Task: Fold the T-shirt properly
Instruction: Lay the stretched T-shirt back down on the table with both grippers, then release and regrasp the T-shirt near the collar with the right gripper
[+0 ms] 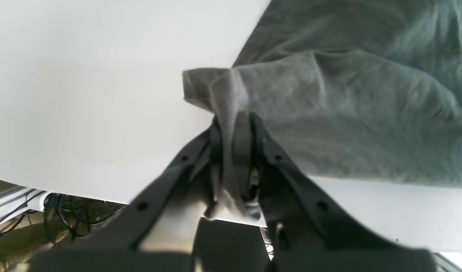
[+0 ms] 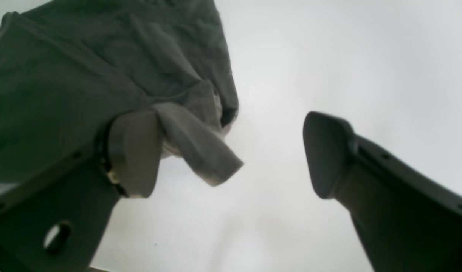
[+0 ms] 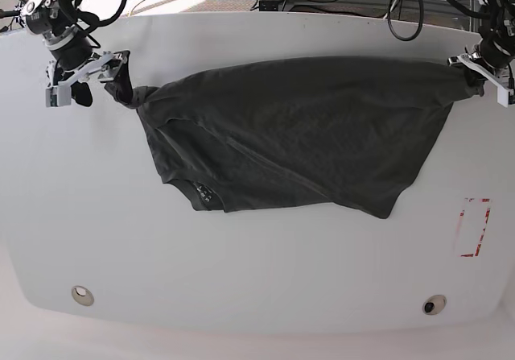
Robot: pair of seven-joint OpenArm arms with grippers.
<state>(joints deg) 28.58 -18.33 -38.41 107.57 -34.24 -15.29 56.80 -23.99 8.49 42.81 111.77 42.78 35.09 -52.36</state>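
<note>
The dark grey T-shirt (image 3: 298,134) lies stretched and wrinkled across the white table (image 3: 241,279), its collar towards the front left. At the far right edge, my left gripper (image 3: 476,66) is shut on a bunched corner of the T-shirt (image 1: 367,113); in the left wrist view the cloth is pinched between the closed fingers of the left gripper (image 1: 234,139). My right gripper (image 3: 96,84) stands open at the far left. In the right wrist view a loose flap of the T-shirt (image 2: 64,75) hangs against one finger of the right gripper (image 2: 231,155), and the other finger is well apart from it.
A red rectangle mark (image 3: 475,227) sits near the table's right side. Two round holes (image 3: 81,295) (image 3: 434,305) lie near the front edge. Cables (image 3: 402,6) run behind the back edge, and more hang below the edge in the left wrist view.
</note>
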